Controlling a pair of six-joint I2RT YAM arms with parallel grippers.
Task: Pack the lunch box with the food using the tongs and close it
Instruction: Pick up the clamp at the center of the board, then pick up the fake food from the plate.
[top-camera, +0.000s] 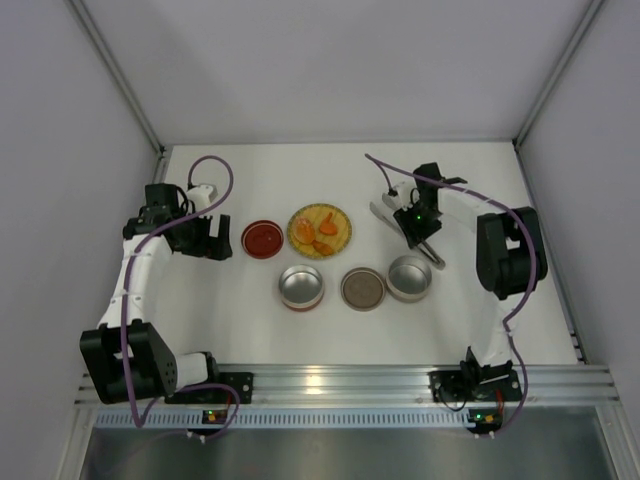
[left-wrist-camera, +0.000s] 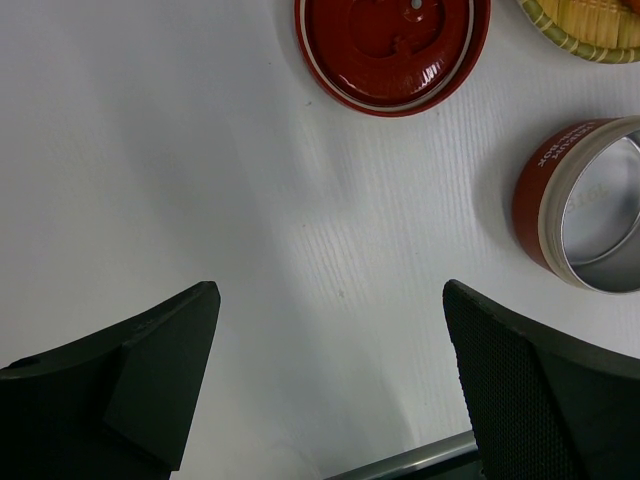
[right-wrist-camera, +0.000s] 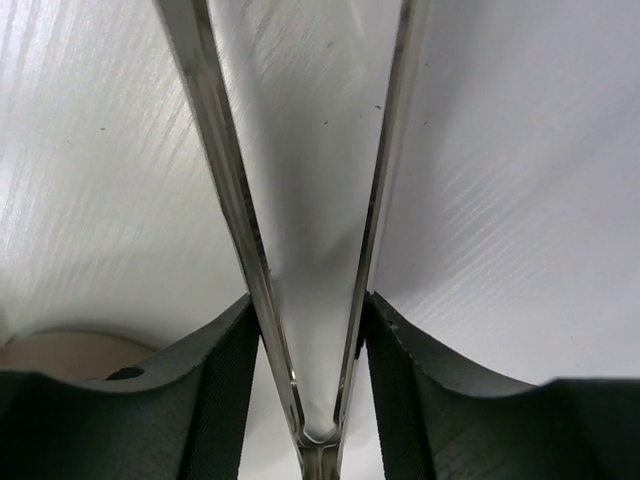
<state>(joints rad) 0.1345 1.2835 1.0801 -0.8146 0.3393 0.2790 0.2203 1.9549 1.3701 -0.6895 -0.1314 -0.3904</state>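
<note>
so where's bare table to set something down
Bare white table runs behind the round yellow woven plate to the back wall, and between the row of round metal tins and the front aluminium rail. Crowded mid-table: round red lid, plate, tins, and the right gripper on slim silver metal tongs.

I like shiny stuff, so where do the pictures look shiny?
Top external: a bright glare spot on the metal rail. Right wrist: the tongs gleam with streaky reflections. Left wrist: a bright patch on the table, and the tin shines inside.
</note>
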